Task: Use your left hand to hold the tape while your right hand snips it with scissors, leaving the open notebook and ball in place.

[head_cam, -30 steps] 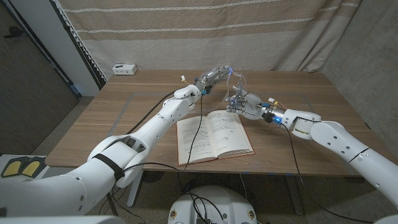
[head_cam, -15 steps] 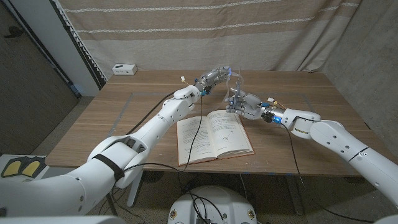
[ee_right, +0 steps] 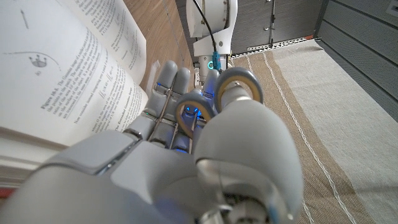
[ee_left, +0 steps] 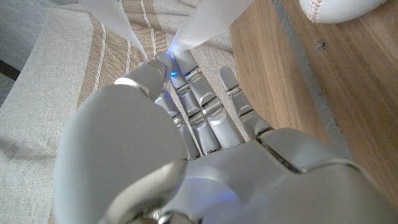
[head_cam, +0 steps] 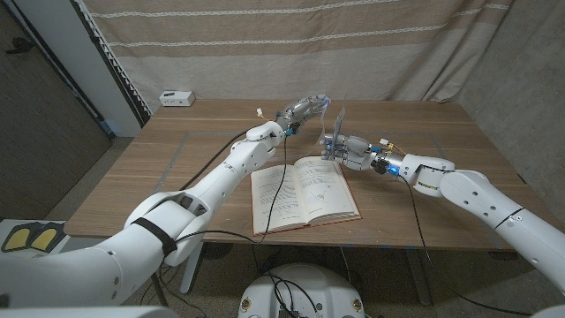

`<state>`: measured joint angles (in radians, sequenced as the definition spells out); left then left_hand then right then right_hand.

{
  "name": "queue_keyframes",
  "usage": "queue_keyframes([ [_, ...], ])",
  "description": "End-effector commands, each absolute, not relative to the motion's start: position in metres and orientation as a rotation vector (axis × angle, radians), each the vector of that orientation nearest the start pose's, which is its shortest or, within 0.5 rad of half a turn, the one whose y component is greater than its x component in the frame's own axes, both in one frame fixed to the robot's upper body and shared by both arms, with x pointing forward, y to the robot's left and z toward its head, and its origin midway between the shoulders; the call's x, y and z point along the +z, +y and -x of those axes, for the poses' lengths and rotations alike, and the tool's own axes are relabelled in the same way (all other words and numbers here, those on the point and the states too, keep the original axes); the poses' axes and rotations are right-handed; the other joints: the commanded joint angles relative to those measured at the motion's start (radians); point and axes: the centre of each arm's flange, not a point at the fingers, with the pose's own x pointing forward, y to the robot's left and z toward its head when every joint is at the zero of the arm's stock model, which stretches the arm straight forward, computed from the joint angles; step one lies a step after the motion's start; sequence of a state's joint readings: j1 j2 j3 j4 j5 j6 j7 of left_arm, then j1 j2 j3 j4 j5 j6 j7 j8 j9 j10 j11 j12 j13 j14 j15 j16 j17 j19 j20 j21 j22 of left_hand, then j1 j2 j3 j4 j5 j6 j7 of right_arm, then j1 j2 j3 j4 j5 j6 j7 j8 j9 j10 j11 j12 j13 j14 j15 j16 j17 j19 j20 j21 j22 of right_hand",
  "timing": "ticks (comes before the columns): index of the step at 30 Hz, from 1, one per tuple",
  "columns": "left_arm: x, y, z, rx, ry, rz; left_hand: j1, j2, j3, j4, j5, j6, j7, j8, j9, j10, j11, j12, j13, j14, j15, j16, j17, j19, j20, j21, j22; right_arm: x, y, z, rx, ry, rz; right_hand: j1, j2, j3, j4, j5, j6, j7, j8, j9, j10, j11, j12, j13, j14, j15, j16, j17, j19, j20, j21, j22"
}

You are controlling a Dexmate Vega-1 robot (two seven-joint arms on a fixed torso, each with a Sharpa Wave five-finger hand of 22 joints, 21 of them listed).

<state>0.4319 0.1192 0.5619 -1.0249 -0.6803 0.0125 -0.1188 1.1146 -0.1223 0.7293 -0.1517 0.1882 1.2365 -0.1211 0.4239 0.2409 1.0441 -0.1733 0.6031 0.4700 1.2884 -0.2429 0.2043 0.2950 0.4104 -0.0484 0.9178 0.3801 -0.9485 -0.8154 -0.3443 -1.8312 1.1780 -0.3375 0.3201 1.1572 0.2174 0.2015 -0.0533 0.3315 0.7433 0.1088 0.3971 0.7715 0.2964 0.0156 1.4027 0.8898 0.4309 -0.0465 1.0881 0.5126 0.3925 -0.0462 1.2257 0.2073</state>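
Head view is showing the open notebook (head_cam: 305, 192) lying at the lower middle of the frame, on the near part of the desk (head_cam: 177, 168). Just above its upper right corner, the right robot hand (head_cam: 346, 150) is hovering with fingers curled in; what it is grasping I cannot tell, and the scissors are not clear enough to point out. Above the notebook, near the frame's centre, the left robot hand (head_cam: 305, 109) is reaching toward the far edge and pinching a strip of clear tape (head_cam: 339, 119), which is hanging pale and thin between the two hands. Left wrist view is showing the fingertips (ee_left: 163, 62) of that hand closing on two translucent tape strips (ee_left: 208, 22), with a white ball (ee_left: 339, 9) lying on the wood at the upper right of the frame. Farther back, a small white box (head_cam: 177, 98) is sitting at the upper left of the desk, before a striped curtain (head_cam: 265, 44).
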Motion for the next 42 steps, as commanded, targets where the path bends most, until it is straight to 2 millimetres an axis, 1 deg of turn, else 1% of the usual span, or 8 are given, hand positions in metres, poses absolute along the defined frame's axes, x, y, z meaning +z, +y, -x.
queue_keyframes([
  [1, 0.071, 0.066, -0.700, -0.560, -0.409, 0.145, 0.002, -0.008, 0.007, 0.000, 0.000, 0.012, -0.002, -0.005, 0.000, 0.046, -0.035, 0.005, 0.002, 0.008, 0.002, 0.003, 0.002, -0.004, -0.115, 0.010, -0.002, -0.015, -0.209, -0.557, 0.864, -0.153, -0.142, 0.037, 0.003, 0.049, 0.011, -0.029, 0.010, -0.010, -0.015, -0.009, 0.013, -0.023, 0.013, 0.003, 0.017, -0.134, 0.006, 0.008, -0.010, -0.085, 0.027, 0.006],
  [11, 0.066, 0.089, -0.704, -0.535, -0.405, 0.181, 0.002, -0.009, 0.009, 0.000, -0.001, 0.011, -0.001, -0.006, 0.002, 0.048, -0.035, 0.007, 0.002, 0.009, 0.002, 0.003, 0.002, -0.006, -0.116, 0.017, -0.006, -0.011, -0.201, -0.559, 0.846, -0.145, -0.133, 0.047, -0.005, 0.073, 0.022, -0.065, 0.018, -0.009, -0.031, -0.020, 0.021, -0.020, 0.021, -0.004, 0.022, -0.135, 0.008, 0.010, -0.007, -0.085, 0.055, 0.005],
  [13, 0.067, 0.093, -0.704, -0.532, -0.409, 0.185, 0.001, -0.009, 0.010, 0.000, -0.001, 0.012, -0.002, -0.005, 0.002, 0.048, -0.035, 0.007, 0.002, 0.009, 0.002, 0.003, 0.002, -0.006, -0.116, 0.018, -0.007, -0.009, -0.200, -0.560, 0.841, -0.149, -0.127, 0.051, -0.007, 0.078, 0.022, -0.073, 0.019, -0.010, -0.036, -0.022, 0.020, -0.016, 0.024, -0.002, 0.030, -0.137, 0.011, 0.010, 0.004, -0.089, 0.065, 0.005],
  [19, 0.075, 0.101, -0.704, -0.539, -0.441, 0.179, 0.000, -0.010, 0.011, 0.000, -0.001, 0.015, -0.003, -0.007, 0.000, 0.048, -0.035, 0.008, 0.001, 0.010, 0.002, 0.003, 0.002, -0.008, -0.116, 0.021, -0.010, -0.004, -0.200, -0.560, 0.809, -0.162, -0.110, 0.053, -0.008, 0.087, 0.027, -0.093, 0.024, -0.008, -0.045, -0.028, 0.025, -0.018, 0.030, -0.006, 0.036, -0.137, 0.014, 0.011, 0.011, -0.093, 0.085, 0.004],
  [31, 0.086, 0.101, -0.709, -0.548, -0.469, 0.167, -0.001, -0.011, 0.013, 0.000, -0.001, 0.012, -0.005, -0.008, 0.003, 0.046, -0.036, 0.007, -0.001, 0.011, 0.002, 0.003, 0.004, -0.010, -0.116, 0.029, -0.015, -0.001, -0.208, -0.557, 0.761, -0.181, -0.096, 0.049, -0.014, 0.093, 0.034, -0.122, 0.042, -0.004, -0.057, -0.037, 0.032, -0.015, 0.038, -0.013, 0.051, -0.132, 0.024, 0.015, 0.009, -0.088, 0.113, 0.002],
  [32, 0.086, 0.100, -0.709, -0.550, -0.470, 0.168, -0.001, -0.011, 0.013, -0.001, -0.001, 0.012, -0.007, -0.009, 0.002, 0.045, -0.036, 0.006, -0.002, 0.011, 0.002, 0.004, 0.004, -0.010, -0.116, 0.031, -0.016, 0.000, -0.209, -0.557, 0.761, -0.184, -0.095, 0.049, -0.015, 0.093, 0.034, -0.127, 0.044, -0.005, -0.060, -0.038, 0.046, -0.024, 0.043, -0.016, 0.061, -0.133, 0.030, 0.017, 0.012, -0.089, 0.119, 0.001],
  [36, 0.085, 0.099, -0.708, -0.548, -0.484, 0.158, -0.002, -0.012, 0.013, -0.001, -0.002, 0.014, -0.006, -0.009, 0.002, 0.046, -0.036, 0.007, -0.002, 0.010, 0.002, 0.003, 0.004, -0.011, -0.116, 0.032, -0.017, 0.000, -0.211, -0.556, 0.760, -0.184, -0.099, 0.048, -0.019, 0.091, 0.031, -0.137, 0.058, -0.005, -0.064, -0.043, 0.069, -0.029, 0.055, -0.020, 0.079, -0.142, 0.048, 0.030, 0.021, -0.091, 0.136, -0.001],
  [42, 0.086, 0.100, -0.705, -0.539, -0.502, 0.152, -0.001, -0.012, 0.014, -0.001, -0.002, 0.017, -0.008, -0.009, 0.001, 0.048, -0.036, 0.009, -0.002, 0.012, 0.002, 0.004, 0.005, -0.013, -0.116, 0.036, -0.020, 0.001, -0.212, -0.557, 0.772, -0.198, -0.110, 0.050, -0.027, 0.087, 0.023, -0.143, 0.072, -0.004, -0.067, -0.044, 0.079, -0.027, 0.061, -0.025, 0.078, -0.138, 0.053, 0.033, 0.025, -0.088, 0.150, -0.003],
])
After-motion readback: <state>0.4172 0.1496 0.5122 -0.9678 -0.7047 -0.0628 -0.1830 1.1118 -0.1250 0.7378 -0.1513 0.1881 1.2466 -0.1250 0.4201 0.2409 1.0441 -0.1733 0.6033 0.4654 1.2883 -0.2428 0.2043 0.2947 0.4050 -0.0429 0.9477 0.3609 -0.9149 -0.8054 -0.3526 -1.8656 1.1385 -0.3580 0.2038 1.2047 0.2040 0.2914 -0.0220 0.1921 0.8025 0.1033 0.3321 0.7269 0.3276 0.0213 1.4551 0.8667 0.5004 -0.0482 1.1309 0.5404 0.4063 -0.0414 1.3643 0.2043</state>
